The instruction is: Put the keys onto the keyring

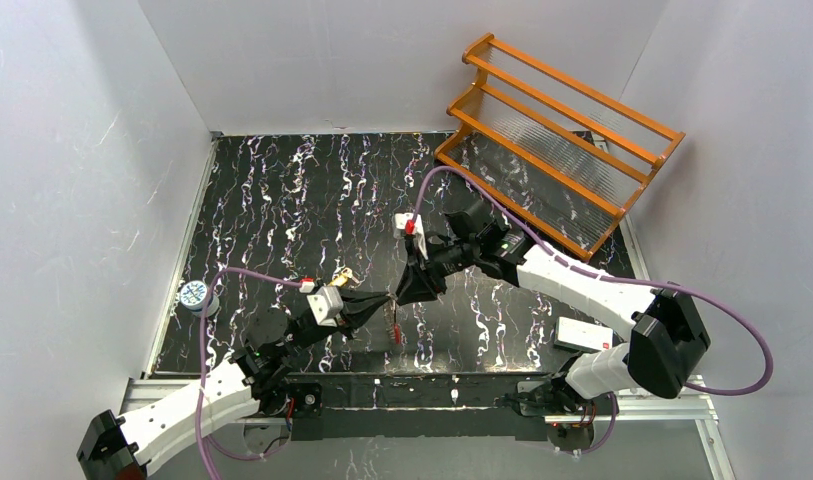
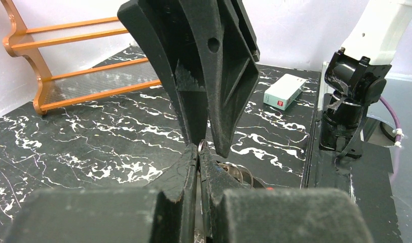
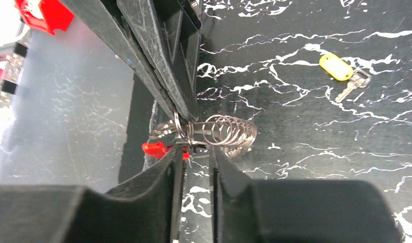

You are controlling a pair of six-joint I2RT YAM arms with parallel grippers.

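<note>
The keyring (image 3: 221, 132), a stack of thin silvery wire loops with a red piece (image 3: 155, 148), hangs above the table between both grippers. My left gripper (image 2: 199, 151) is shut on a loop edge, and in the top view it (image 1: 380, 300) reaches in from the left. My right gripper (image 3: 195, 154) meets it tip to tip with its jaws a narrow gap apart, table showing between them. A small dark bit sits on the ring at those tips; I cannot tell what it is. One silvery key (image 3: 353, 88) with a yellow oval tag (image 3: 336, 67) lies on the table.
An orange wooden rack (image 1: 557, 140) stands at the back right. A white box (image 1: 582, 333) lies near the right arm's base (image 2: 351, 101). A small blue-and-white round object (image 1: 194, 295) sits at the table's left edge (image 1: 182, 270).
</note>
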